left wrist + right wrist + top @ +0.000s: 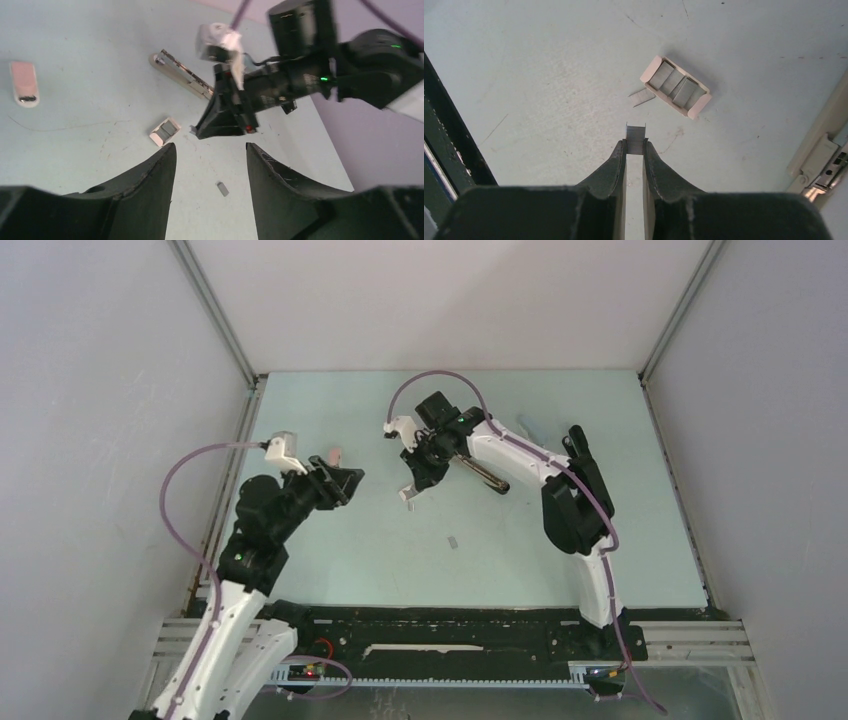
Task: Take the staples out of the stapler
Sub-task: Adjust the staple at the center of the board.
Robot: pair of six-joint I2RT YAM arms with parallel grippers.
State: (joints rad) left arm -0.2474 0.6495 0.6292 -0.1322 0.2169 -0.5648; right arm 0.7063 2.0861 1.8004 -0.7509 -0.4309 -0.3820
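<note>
Silvery-grey staples (pixel 635 131), one short strip of them, are pinched at the tip of the right gripper (pixel 635 145). Its two black fingers are shut on the strip, just above the pale green table (pixel 549 60). Just past it lies a loose grey strip (pixel 642 97), flat on the table and almost touching a small cream box (pixel 700 102). The box is an open tray with rounded ends. Inside it lie a few more flat grey strips, side by side, and they fill it. Off to the side of the box lies a long cream stapler (pixel 821 150), opened up, with its shiny metal rail showing.

The left gripper (pixel 210 147) hangs above the table with its dark fingers spread apart and nothing between them. Well to the right of it a tiny grey piece (pixel 222 188) lies alone on the table. Far off to the left, a small pink stapler (pixel 24 82) lies flat. The table is smooth, with thin scratches and dark specks.
</note>
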